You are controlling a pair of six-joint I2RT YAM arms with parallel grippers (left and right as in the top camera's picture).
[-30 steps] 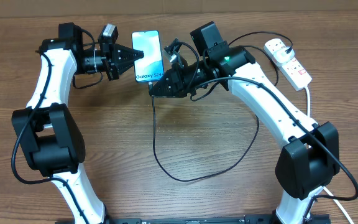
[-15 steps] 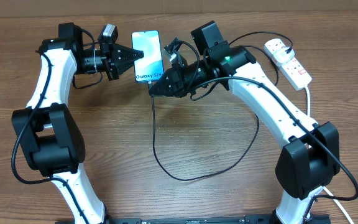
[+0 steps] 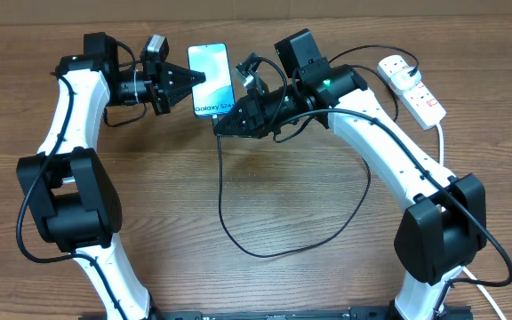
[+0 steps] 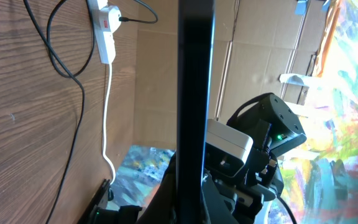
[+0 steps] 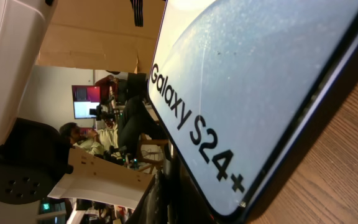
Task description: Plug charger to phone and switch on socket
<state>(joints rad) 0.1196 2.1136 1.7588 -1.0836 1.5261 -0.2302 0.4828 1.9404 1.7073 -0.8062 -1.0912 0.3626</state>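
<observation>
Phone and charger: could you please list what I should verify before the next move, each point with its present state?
1. Hold: left gripper shut on phone edge: ok.
2. Tip: right gripper shut on charger, at the phone's lower end: ok.
3. Port: tip seated in the phone: cannot tell, hidden.
4. Supply: charger's far end reaches socket: ok.
5. Switch: socket turned on: cannot tell.

phone (image 3: 212, 67) hemmed by left tool (image 3: 200, 78), right tool (image 3: 223, 126)
</observation>
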